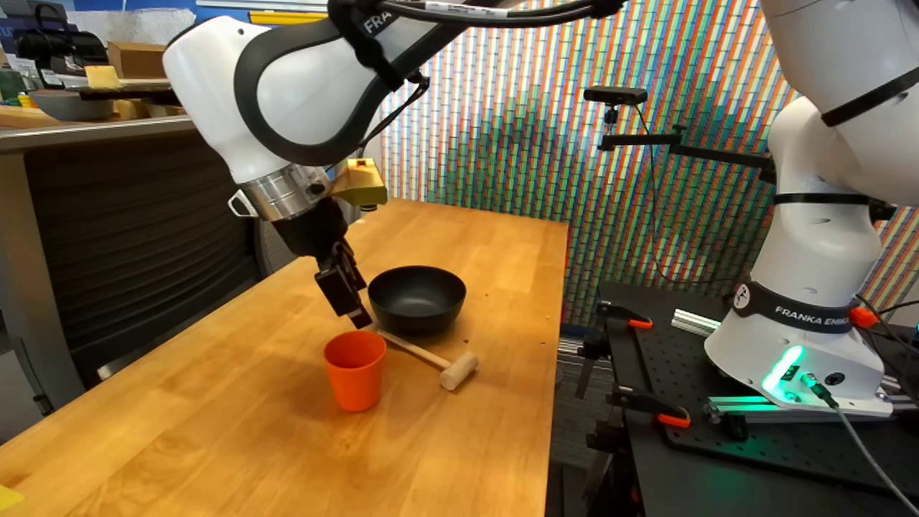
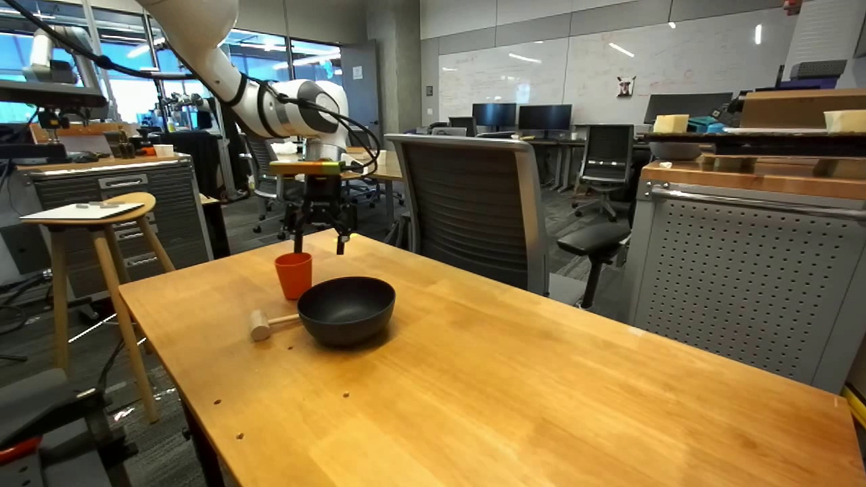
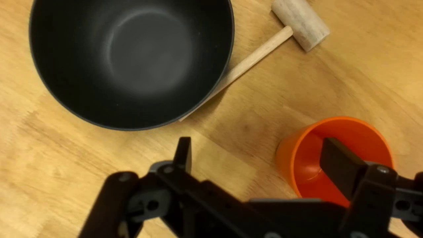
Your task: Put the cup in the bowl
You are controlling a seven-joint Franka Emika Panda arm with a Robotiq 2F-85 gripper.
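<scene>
The orange-red cup point(image 1: 355, 380) stands upright on the wooden table, also in an exterior view point(image 2: 293, 279) and at the right of the wrist view point(image 3: 305, 165). The black bowl point(image 1: 418, 305) sits close to it, empty; it also shows in an exterior view point(image 2: 346, 325) and at the upper left of the wrist view point(image 3: 148, 62). My gripper point(image 2: 319, 249) is open and empty, pointing down. In the wrist view point(image 3: 257, 142) one finger overlaps the cup's mouth and the other is over bare wood beside it. The fingertips are still above the cup's rim, not inside the cup.
A small wooden mallet point(image 1: 459, 370) lies beside the cup and bowl; its handle point(image 3: 257, 54) runs along and partly beneath the bowl's edge. An office chair point(image 2: 473, 210) stands against the table's side. A yellow piece point(image 1: 8, 497) shows at the table's corner.
</scene>
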